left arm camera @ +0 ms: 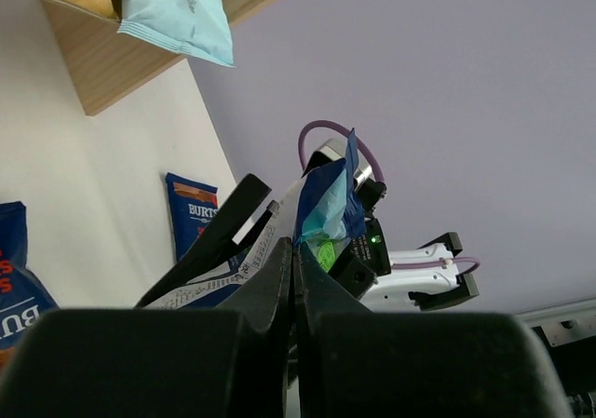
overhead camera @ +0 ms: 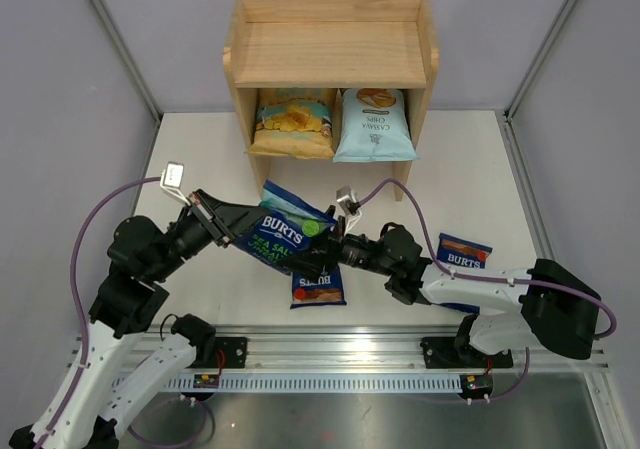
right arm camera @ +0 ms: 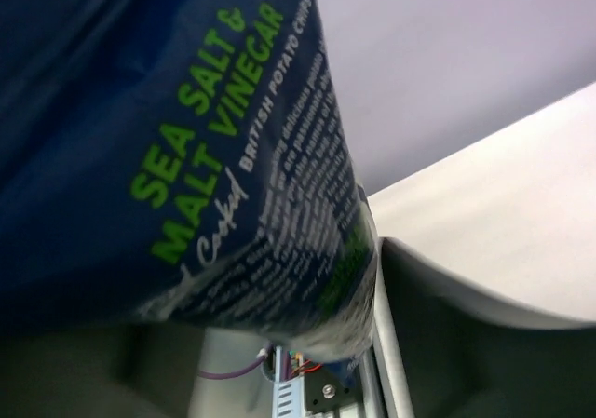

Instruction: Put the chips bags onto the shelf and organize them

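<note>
Dark blue Burts bags (overhead camera: 285, 231) (overhead camera: 318, 287) (overhead camera: 463, 255): three. Yellow-and-teal chips bag (overhead camera: 293, 121): one. Pale blue cassava chips bag (overhead camera: 374, 124): one. Wooden two-tier shelf (overhead camera: 330, 54): one.

Blue bag (right arm camera: 186, 157) reads "SEA SALT & MALT VINEGAR", pale bag (overhead camera: 374, 124) "CASSAVA CHIPS".

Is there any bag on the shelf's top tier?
No, the yellow bag and the cassava bag both sit on the shelf's lower tier.

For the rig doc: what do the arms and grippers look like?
The left arm and right arm match: white lower links, black joint housings; the left gripper and right gripper are black, two-fingered. A purple cable loops along each to a silver wrist camera. Black base mounts on a slotted rail.
</note>
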